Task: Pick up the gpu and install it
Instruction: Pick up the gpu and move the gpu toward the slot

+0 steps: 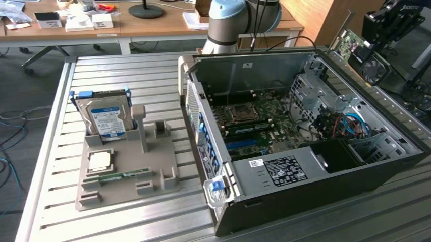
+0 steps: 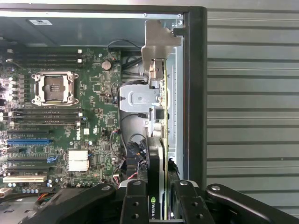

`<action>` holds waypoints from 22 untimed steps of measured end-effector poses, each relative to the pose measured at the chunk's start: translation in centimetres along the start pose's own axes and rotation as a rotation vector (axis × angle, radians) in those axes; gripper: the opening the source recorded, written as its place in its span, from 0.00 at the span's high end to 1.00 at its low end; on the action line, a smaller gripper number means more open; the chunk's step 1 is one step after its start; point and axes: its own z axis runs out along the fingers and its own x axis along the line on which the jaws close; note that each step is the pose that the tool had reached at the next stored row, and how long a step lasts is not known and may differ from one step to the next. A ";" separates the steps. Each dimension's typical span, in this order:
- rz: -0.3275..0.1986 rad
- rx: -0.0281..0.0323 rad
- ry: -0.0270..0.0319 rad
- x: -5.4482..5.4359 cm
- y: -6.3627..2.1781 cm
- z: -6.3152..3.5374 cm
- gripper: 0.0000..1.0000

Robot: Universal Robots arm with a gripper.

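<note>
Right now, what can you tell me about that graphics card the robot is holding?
The gpu is a thin flat card, edge-on in the wrist view: green board edge, black fan housing with a green logo sticker, grey metal bracket at the far end. The jaws clamp it from both sides near the logo end. It hangs over the open computer case, along one side wall; I see nothing else touching it.
</note>
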 end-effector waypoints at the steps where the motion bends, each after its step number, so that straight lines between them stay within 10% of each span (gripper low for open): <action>1: 0.000 0.0001 -0.0001 0.0 -0.01 0.00 0.73; 22: 0.000 -0.0001 -0.0053 2.9 -0.07 -0.04 0.73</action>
